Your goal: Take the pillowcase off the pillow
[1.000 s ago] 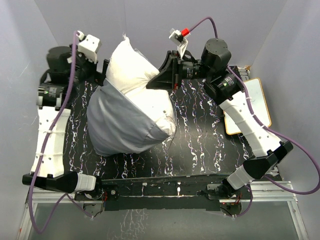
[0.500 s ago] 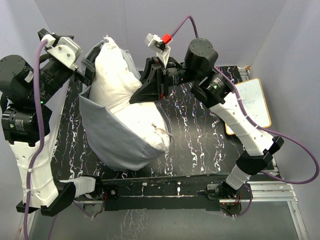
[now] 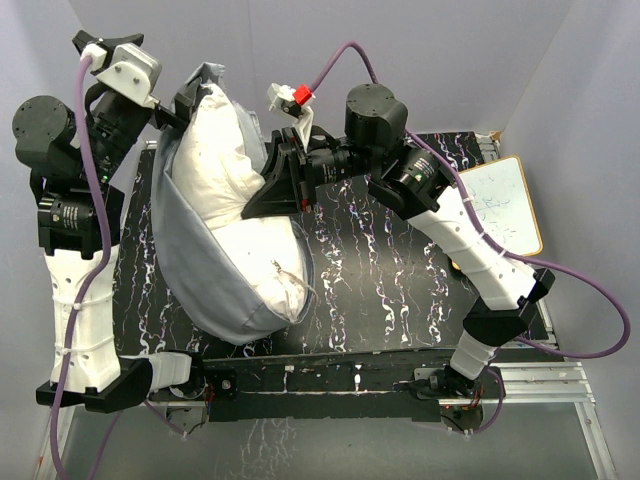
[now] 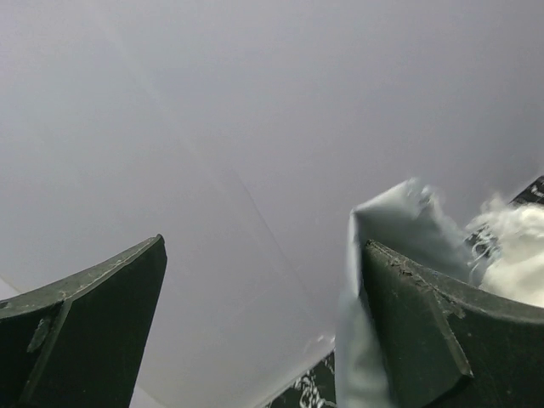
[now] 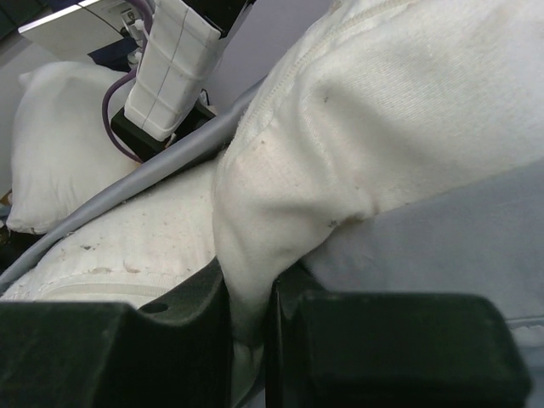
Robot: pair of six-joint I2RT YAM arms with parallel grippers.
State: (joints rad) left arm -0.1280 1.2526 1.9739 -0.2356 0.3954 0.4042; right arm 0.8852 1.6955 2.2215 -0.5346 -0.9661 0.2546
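Observation:
The off-white pillow (image 3: 225, 150) stands tilted at the table's left, its lower half inside the grey pillowcase (image 3: 185, 270). My right gripper (image 3: 258, 198) is shut on a pinched fold of the pillow (image 5: 382, 110); its jaws (image 5: 251, 327) squeeze the white cloth, with grey pillowcase (image 5: 442, 255) beside it. My left gripper (image 3: 188, 97) is raised at the pillow's top left. In the left wrist view it (image 4: 263, 327) is wide open, and the pillowcase edge (image 4: 382, 238) hangs against the inner side of its right finger (image 4: 442, 340). White pillow (image 4: 518, 255) shows behind it.
The black marbled table (image 3: 390, 290) lies under both arms. A small whiteboard (image 3: 500, 205) lies at the right edge. Grey walls close in the back and both sides. The left arm's white link (image 5: 174, 64) shows in the right wrist view.
The left arm has risen, and both arms have shifted left. The pillow sits further inside the pillowcase; the pillowcase reaches higher up its left side.

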